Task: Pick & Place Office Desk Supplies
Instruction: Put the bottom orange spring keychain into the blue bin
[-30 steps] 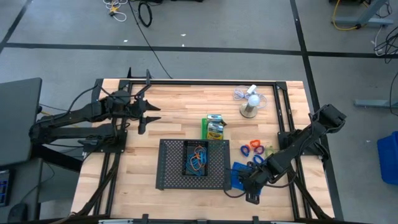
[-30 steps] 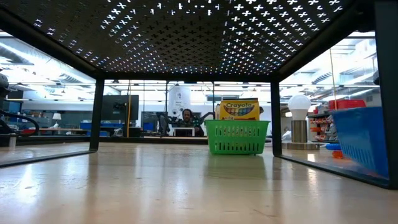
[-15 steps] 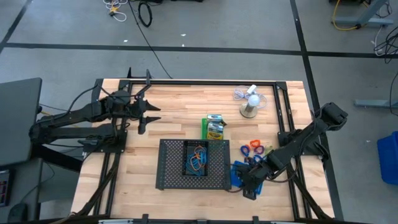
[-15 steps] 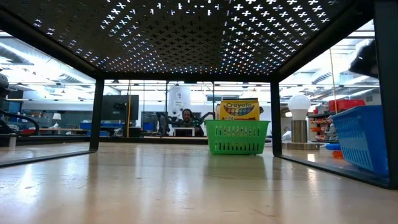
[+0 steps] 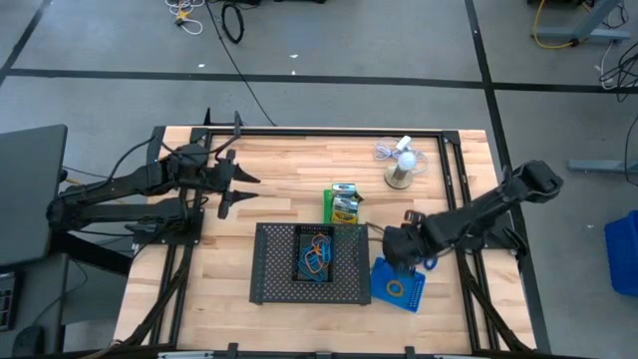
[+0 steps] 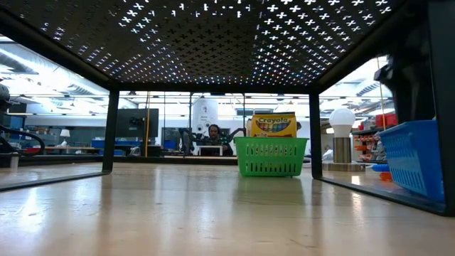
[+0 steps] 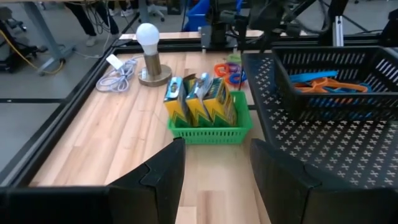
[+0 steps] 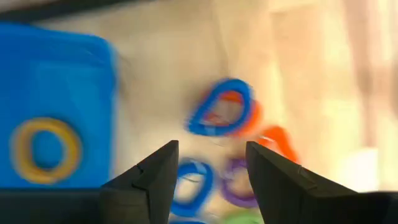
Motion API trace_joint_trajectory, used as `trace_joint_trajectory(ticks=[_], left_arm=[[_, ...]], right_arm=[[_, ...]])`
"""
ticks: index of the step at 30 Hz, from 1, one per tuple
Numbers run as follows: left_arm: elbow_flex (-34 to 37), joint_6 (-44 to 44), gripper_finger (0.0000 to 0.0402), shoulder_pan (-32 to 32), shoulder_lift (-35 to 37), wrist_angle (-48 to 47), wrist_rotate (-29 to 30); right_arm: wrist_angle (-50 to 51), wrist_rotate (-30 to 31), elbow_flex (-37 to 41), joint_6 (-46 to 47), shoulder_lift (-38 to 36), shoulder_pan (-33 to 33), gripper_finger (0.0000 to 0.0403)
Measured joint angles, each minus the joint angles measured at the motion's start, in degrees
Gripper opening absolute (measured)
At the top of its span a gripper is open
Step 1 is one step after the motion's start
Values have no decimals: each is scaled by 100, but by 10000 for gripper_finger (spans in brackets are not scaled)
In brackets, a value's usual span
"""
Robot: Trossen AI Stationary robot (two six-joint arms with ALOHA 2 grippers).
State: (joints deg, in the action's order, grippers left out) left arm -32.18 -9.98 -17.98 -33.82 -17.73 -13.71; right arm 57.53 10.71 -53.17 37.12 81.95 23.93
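Observation:
A blue bin (image 5: 397, 286) stands near the front right of the table, and a yellow rubber-band loop (image 8: 46, 149) lies in it. My right gripper (image 5: 399, 247) hangs open just beyond the bin's far side and points down. Below it, loose blue, orange and purple loops (image 8: 224, 115) lie on the table, and its fingers (image 8: 149, 180) touch none of them. A green bin (image 5: 344, 204) at mid table holds yellow crayon boxes (image 7: 199, 102). My left gripper (image 5: 237, 191) waits open above the table's far left.
A black mesh tray (image 5: 274, 261) with several loops in it stands left of the blue bin. A white light bulb on a round base (image 5: 402, 170) and its cord sit at the far right. Black frame rails (image 5: 454, 179) run along the table's edges.
My right gripper has gone from over the blue bin toward the table's far edge and risen a little. It has tipped steeply downward and now hangs over the loose loops. The bin, covered before, now shows a yellow loop in it.

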Motion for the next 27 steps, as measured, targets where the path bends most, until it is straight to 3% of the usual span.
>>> trace_joint_trajectory(ticks=[4,12,20,27], left_arm=[[0,-32,188,-2,0,67,13],[0,-35,188,0,-2,252,6],[0,-77,188,-2,-2,261,-29],[0,-109,188,-2,-2,276,-27]], right_arm=[[304,-170,99,-681,0,-485,194],[-72,-825,651,-1789,-136,-1484,194],[-609,-1126,1468,-2052,-380,-1991,194],[-866,-1150,1533,-2050,-411,-2071,191]])
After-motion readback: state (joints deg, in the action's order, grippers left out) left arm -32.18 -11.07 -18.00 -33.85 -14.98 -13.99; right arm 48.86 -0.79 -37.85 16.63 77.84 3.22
